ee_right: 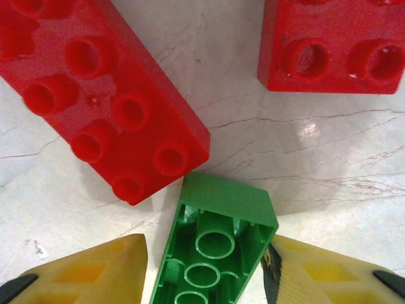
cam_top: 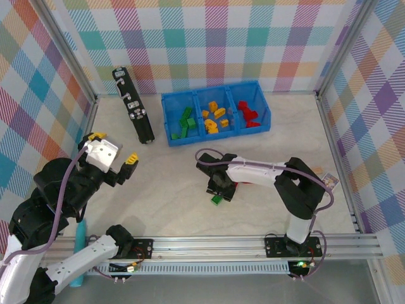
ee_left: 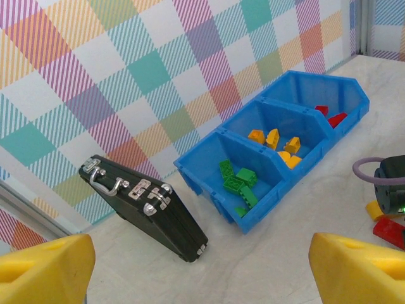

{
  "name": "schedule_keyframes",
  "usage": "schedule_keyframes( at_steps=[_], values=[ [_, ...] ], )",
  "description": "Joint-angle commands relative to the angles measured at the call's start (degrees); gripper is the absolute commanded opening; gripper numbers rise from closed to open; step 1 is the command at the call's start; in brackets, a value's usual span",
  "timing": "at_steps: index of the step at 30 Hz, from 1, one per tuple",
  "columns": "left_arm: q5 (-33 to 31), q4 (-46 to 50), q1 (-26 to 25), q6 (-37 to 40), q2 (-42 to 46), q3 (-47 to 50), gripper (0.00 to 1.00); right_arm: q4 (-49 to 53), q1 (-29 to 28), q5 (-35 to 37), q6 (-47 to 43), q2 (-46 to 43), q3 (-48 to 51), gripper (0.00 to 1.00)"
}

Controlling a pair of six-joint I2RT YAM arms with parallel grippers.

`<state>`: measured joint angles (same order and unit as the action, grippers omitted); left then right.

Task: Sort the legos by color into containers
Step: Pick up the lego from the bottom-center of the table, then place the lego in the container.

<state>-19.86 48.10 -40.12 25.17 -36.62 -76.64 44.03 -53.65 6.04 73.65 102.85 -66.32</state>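
Closest to the right wrist camera lies a green lego brick (ee_right: 215, 244), hollow underside up, on the table (ee_right: 304, 145). It sits between the yellow fingers (ee_right: 82, 275) of the right gripper (ee_right: 212, 278). One finger touches its side and the other is just beside it; whether it is truly clamped cannot be told. A long red brick (ee_right: 101, 95) lies studs-up just beside its far corner, and another red brick (ee_right: 335, 44) lies a little apart.

From above, this spot is toward the table's near edge, right of centre. The blue bin (cam_top: 215, 138) stands by the far edge, with green bricks in its left compartment, yellow-orange in the middle and red in the right. A black latched case (cam_top: 134, 104) lies left of it. The left gripper (cam_top: 114, 147) hangs over the table's left side, jaws wide apart and empty.
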Motion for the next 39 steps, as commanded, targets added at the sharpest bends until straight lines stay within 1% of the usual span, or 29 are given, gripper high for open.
schedule_keyframes(
  at_steps=[1, 4, 8, 10, 12, 16, 18, 20, 22, 24, 28, 30, 33, 34, 36, 39],
  values=[
    [-1.36, -0.31, -0.84, 0.91, -0.24, -0.7, 0.87, 1.53, 0.42, -1.86, -1.88, 1.24, -0.89, 0.5],
    [-1.25, 0.21, -0.84, 0.69, -0.72, -1.13, 0.87, 1.54, 0.55, -2.55, -2.98, 1.89, -0.97, 0.45],
    [-1.77, 0.59, -0.82, 0.67, -1.18, -1.67, 0.87, 1.87, 0.98, -2.65, -4.95, 2.07, -1.18, 0.33],
    [-2.19, 0.58, -0.83, 0.84, -1.56, -1.91, 0.87, 2.64, 1.01, -1.53, -6.66, 0.91, -1.7, 0.29],
    [-2.46, 0.41, -0.78, 1.18, -1.93, -1.93, 0.87, 5.49, 1.24, -0.78, -9.8, 0.04, -3.91, 0.27],
    [-3.61, 0.16, -0.84, 1.76, -2.78, -2.18, 0.87, 12.12, 2.55, 0.11, -16.61, -1.47, -12.54, 0.26],
    [-4.34, 0.38, -0.84, 2.14, -3.27, -2.52, 0.87, 15.23, 3.31, 1.95, -21.2, -1.18, -19.24, 0.26],
    [-4.79, 0.59, -0.84, 2.4, -3.82, -2.97, 0.87, 16.46, 4.09, 5.22, -28.7, 0.6, -27.9, 0.26],
    [-5.12, 0.59, -0.82, 2.57, -4.32, -3.17, 0.87, 14.29, 4.6, 8.37, -37.85, 3.37, -35.97, 0.26],
    [-5.36, 0.58, -0.84, 2.91, -4.76, -3.33, 0.87, 9.32, 5.1, 10.67, -47.28, 6.63, -42.74, 0.27],
    [-5.5, 0.76, -0.84, 3.23, -6.0, -4.08, 0.87, -4.64, 5.57, 11.14, -66.44, 14.8, -53.25, 0.28],
    [-5.4, 0.64, -0.84, 3.27, -6.01, -4.13, 0.87, -9.18, 5.9, 10.96, -73.16, 19.87, -58.14, 0.28],
    [-5.96, 0.79, -0.84, 3.2, -5.92, -4.24, 0.87, -10.23, 7.12, 11.46, -77.25, 29.27, -68.42, 0.28],
    [-6.28, 1.08, -0.83, 3.09, -6.07, -4.57, 0.87, -10.17, 7.59, 13.01, -77.51, 32.64, -71.6, 0.28],
    [-6.66, 2.79, -0.84, 2.15, -7.04, -6.42, 0.86, -8.42, 8.91, 13.32, -76.2, 38.32, -78.19, 0.28],
    [-6.82, 4.85, -0.84, 0.96, -7.93, -8.17, 0.85, -10.66, 10.43, 13.75, -75.52, 42.82, -80.27, 0.28]
  ],
)
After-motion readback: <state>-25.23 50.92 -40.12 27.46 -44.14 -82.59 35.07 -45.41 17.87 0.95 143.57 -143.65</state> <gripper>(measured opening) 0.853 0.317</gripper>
